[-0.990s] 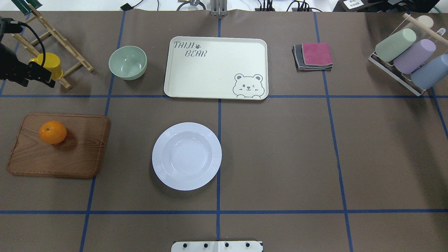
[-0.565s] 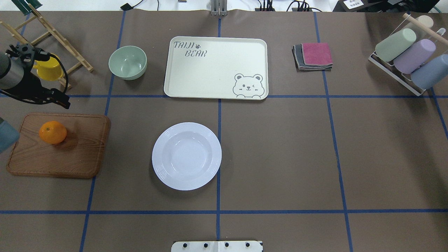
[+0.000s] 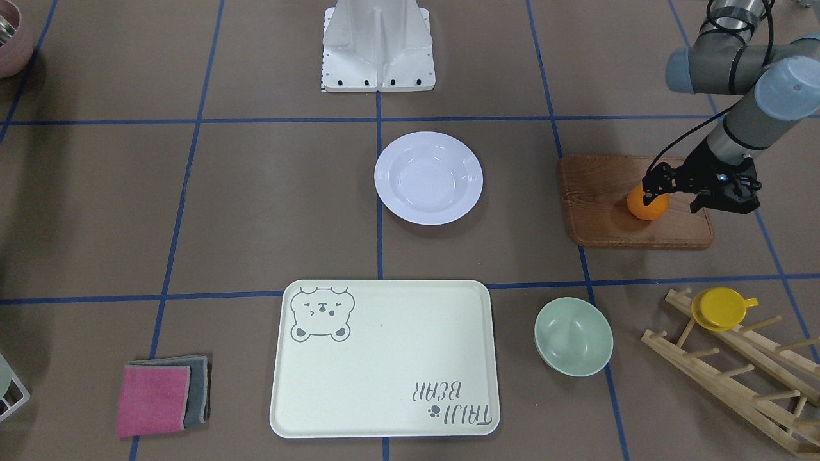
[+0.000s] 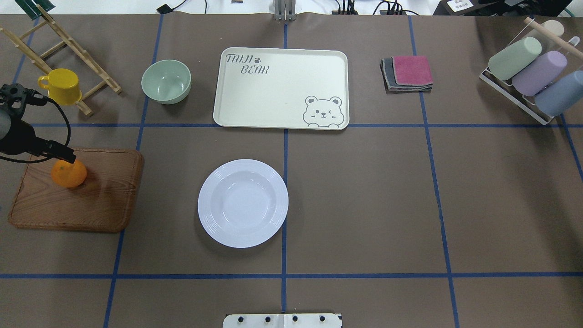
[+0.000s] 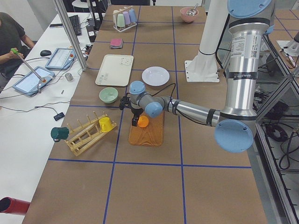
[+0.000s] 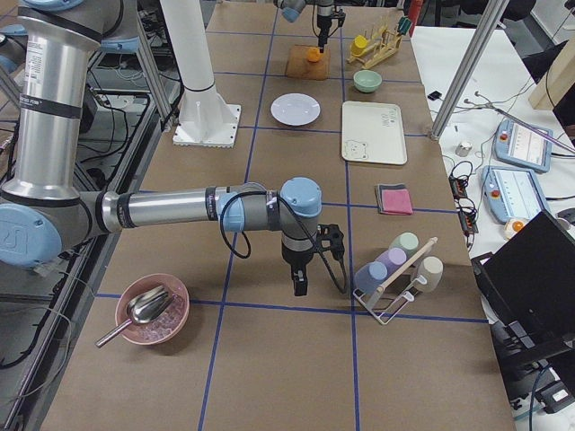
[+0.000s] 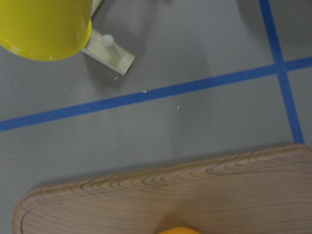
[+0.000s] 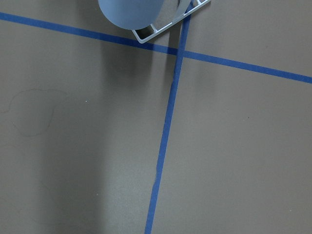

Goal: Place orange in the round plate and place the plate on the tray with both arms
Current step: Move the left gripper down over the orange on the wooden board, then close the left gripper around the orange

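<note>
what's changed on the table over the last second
The left gripper moved from beside the yellow cup on the wooden rack back toward the robot. It now hangs over the small bright-orange citrus fruit on the brown wooden board. No grasp or release is visible. The fruit, white round plate and cream bear tray stayed put.

One orange (image 4: pixel 71 176), one plate (image 4: pixel 243 203), one tray (image 4: pixel 280 89)
</note>
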`<act>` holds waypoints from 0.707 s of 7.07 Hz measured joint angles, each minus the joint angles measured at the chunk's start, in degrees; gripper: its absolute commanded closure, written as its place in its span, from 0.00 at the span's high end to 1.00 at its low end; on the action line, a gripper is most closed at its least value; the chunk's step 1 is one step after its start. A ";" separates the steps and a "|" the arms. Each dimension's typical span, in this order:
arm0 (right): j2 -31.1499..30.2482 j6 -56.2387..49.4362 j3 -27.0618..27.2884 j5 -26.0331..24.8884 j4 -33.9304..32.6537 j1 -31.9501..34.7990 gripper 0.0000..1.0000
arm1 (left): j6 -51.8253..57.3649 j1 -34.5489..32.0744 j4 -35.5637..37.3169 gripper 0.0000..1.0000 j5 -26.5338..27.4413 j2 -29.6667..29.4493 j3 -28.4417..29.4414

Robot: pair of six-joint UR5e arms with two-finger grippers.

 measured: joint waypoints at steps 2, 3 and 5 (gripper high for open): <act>-0.03 -0.01 0.00 0.07 0.00 0.02 1.00 | -2.47 1.19 -0.17 0.97 0.23 0.41 -0.74; -0.05 -0.01 -0.03 0.11 0.00 0.04 1.00 | -3.59 2.07 -0.21 0.97 0.68 0.35 -0.83; -0.10 -0.01 -0.04 0.23 -0.05 0.05 1.00 | -4.36 3.66 -0.25 0.97 2.40 0.35 -0.88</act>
